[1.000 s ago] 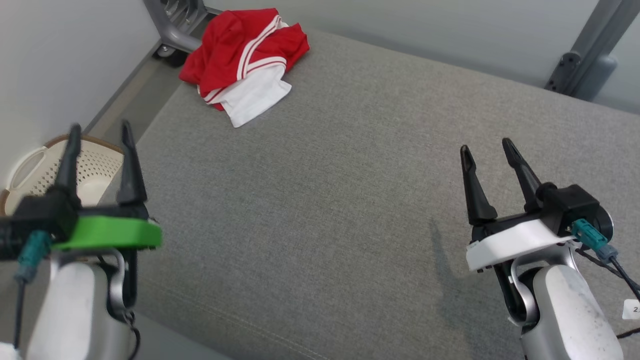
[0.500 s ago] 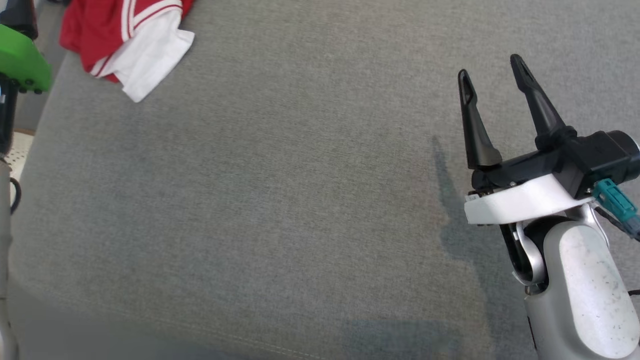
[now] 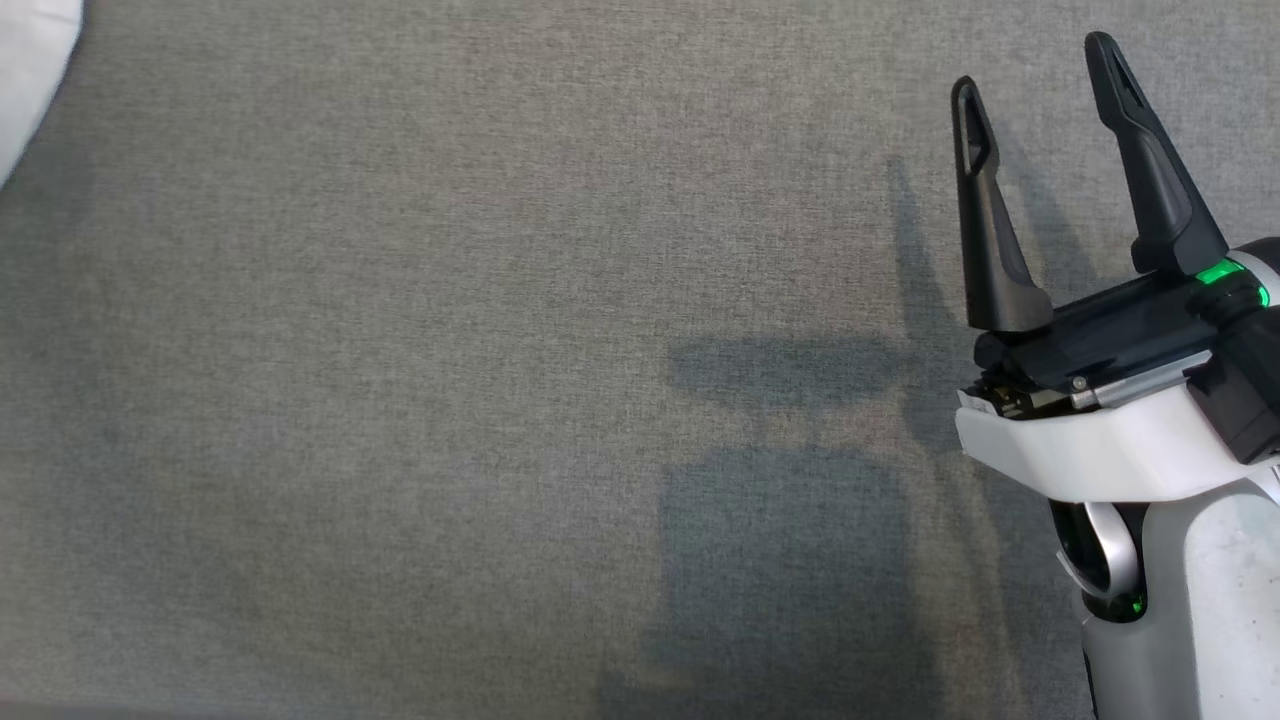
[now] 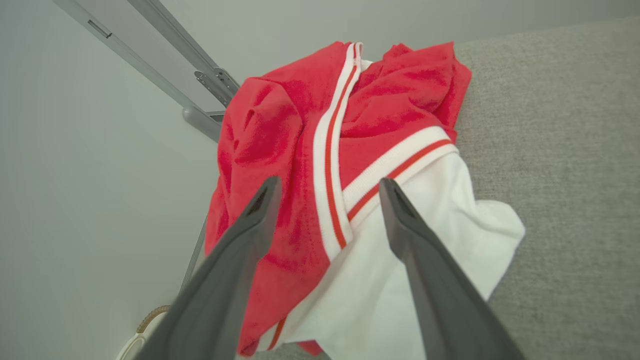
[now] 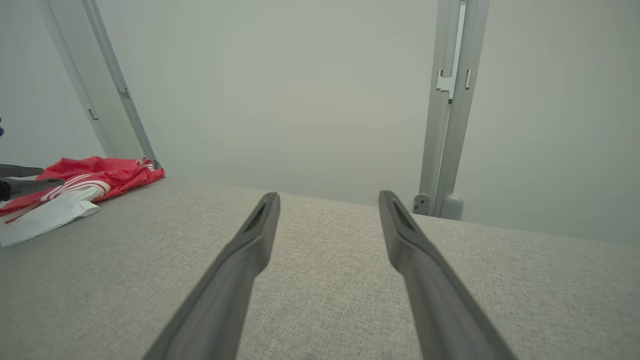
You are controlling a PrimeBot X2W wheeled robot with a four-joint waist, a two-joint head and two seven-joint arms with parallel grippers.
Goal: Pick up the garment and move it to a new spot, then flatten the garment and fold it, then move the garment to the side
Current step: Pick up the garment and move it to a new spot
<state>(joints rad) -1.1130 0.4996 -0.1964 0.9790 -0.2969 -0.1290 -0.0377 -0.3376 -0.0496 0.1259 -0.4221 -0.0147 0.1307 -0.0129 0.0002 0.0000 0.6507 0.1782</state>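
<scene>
The garment (image 4: 350, 150) is a crumpled red and white piece with striped trim, lying at the far left corner of the grey cushion (image 3: 500, 350). My left gripper (image 4: 330, 182) hovers just over it, open, with its fingers spread above the striped band and nothing between them. In the right wrist view the garment (image 5: 75, 190) lies far off to the left, with the left gripper (image 5: 52, 176) coming in beside it. A white corner of the garment (image 3: 30, 60) shows in the head view. My right gripper (image 3: 1032, 62) stands open above bare cushion, far from the garment.
A pale wall (image 5: 300, 90) rises behind the cushion, with grey metal posts (image 5: 450, 100) at the back corners. Another grey post (image 4: 190, 65) runs just behind the garment. A basket rim (image 4: 145, 320) shows below the cushion's left edge.
The head camera has swung down and to the right, so the garment has slid to that view's top left corner. My left gripper came down toward the garment. Both grippers stay open.
</scene>
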